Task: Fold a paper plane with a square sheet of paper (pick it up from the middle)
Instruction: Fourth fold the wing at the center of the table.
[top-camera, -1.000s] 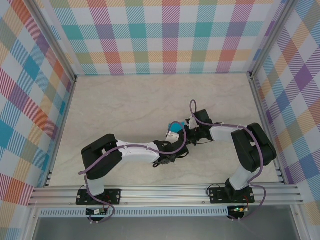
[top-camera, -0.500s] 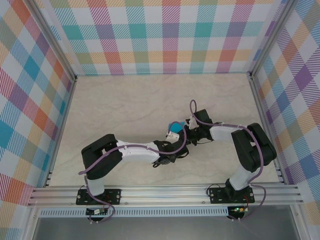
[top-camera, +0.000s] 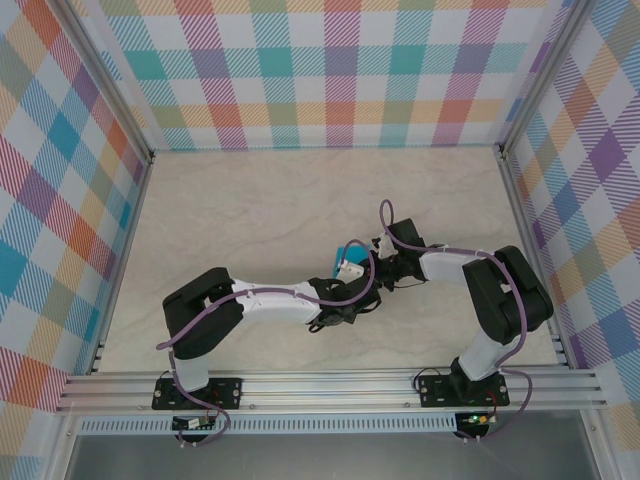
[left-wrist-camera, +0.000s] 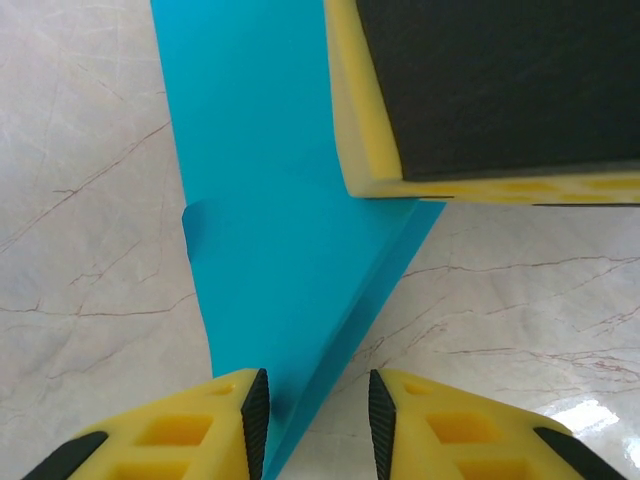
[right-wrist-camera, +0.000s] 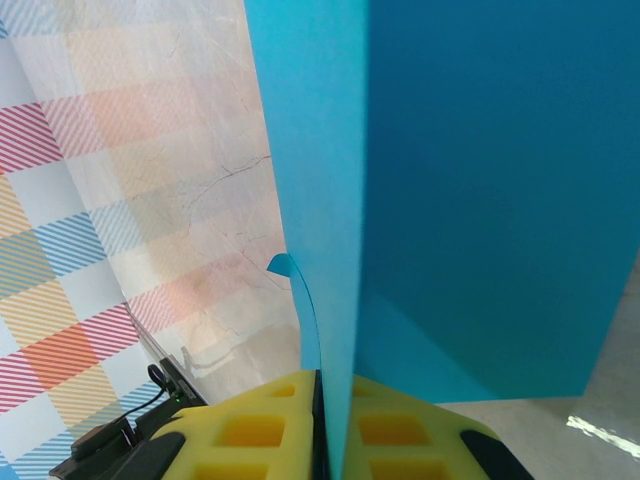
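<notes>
Paper plane (left-wrist-camera: 285, 250), teal-blue, tapers to a narrow wedge in the left wrist view. Its long axis runs top to bottom there, and the sharp tip points down into the gap of the left gripper (left-wrist-camera: 312, 405). That gripper's yellow jaws stand apart, the tip close along one inner pad and not pinched. The right gripper (right-wrist-camera: 325, 400) is clamped tight on the wider part, the paper rising edge-on from between its fingers. From above, the plane sits where both grippers meet, right of centre over the marble table (top-camera: 250, 200)
</notes>
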